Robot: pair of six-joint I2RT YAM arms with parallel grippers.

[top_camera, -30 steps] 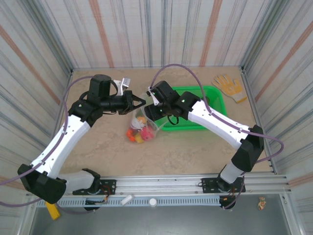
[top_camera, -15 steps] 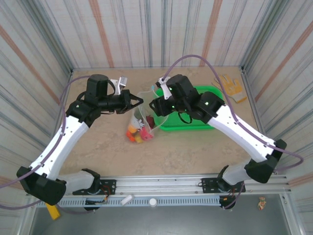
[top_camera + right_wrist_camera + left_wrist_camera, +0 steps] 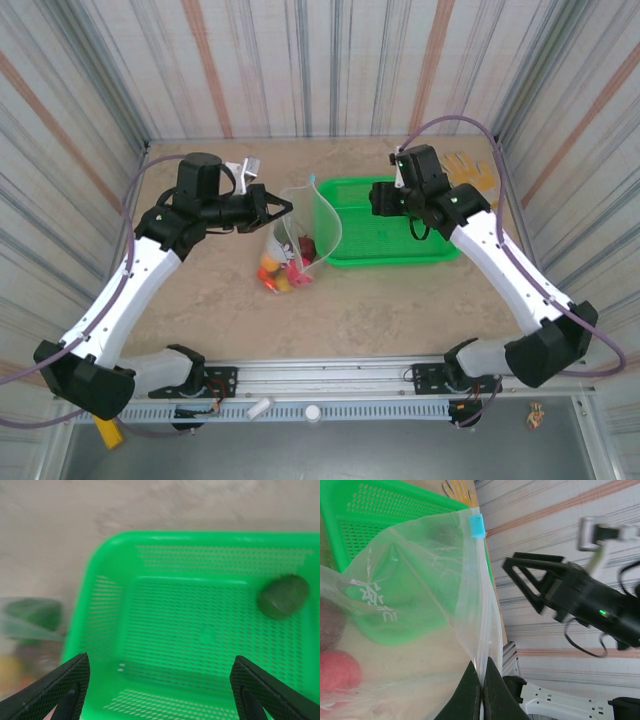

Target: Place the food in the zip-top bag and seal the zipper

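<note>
My left gripper is shut on the mouth edge of the clear zip-top bag and holds it up open. In the left wrist view the jaws pinch the pale zipper, whose light-blue end piece is at the top. Several pieces of food lie in the bag's bottom on the table. My right gripper hovers open above the green basket, nothing between its fingers. One dark green food piece lies in the basket's far right corner.
A yellow-tan glove lies at the back right, beside the basket. Striped walls close in the table on three sides. Bare tabletop lies in front of the bag and basket.
My right arm has pulled away from the bag's mouth, moving right and back over the basket, its jaws open. The left gripper still holds the bag edge in place.
</note>
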